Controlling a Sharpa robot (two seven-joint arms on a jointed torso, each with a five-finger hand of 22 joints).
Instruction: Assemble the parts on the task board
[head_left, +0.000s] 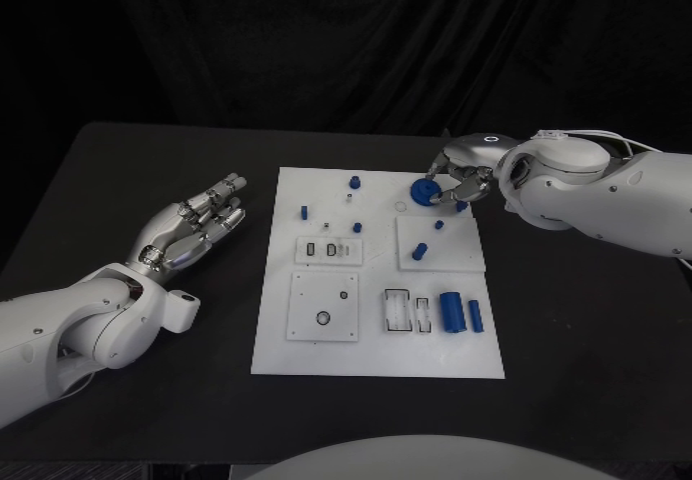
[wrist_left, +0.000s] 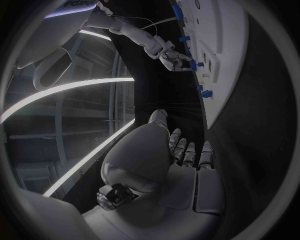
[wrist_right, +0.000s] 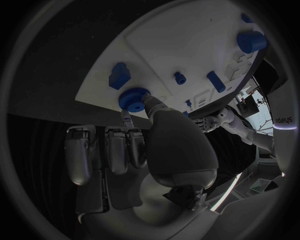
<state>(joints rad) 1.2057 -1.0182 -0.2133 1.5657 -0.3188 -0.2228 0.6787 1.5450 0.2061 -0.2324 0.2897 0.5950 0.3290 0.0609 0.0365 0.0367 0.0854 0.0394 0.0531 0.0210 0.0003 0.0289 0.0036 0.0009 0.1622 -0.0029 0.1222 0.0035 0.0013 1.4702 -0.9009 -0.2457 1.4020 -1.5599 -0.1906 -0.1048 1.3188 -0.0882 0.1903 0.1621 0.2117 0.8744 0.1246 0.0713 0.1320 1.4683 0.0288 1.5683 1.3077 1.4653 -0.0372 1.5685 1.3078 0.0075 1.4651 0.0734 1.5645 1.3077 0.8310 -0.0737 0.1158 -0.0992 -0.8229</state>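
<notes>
Right hand (head_left: 464, 178) is up at the far right corner of the task board (head_left: 378, 360), and it has a blue gear (head_left: 427, 192) pinched between the thumb and a fingertip. From the right wrist view the gear (wrist_right: 134, 98) shows its toothed rim clearly, thumb pressed against one side and a finger (wrist_right: 126, 118) against its edge, while the other fingers hang curled in a loose row beside it, touching nothing. The gear sits just above the white board, close to the raised square plate (head_left: 438, 243) that carries two small blue pegs (head_left: 420, 252); whether it touches the board, I cannot tell.

Over on the other side, the left hand (head_left: 191, 228) hovers off the board's left edge above the black table (head_left: 130, 170), palm up, fingers straight, side by side and holding nothing. The left wrist view confirms it: fingers (wrist_left: 189, 152) stretched forward, nothing between them.

On the board, a blue cylinder (head_left: 451, 312) and a thinner blue bar (head_left: 475, 316) lie near the right edge, beside the slotted plate (head_left: 405, 311). Small blue pegs stand along the far edge.
</notes>
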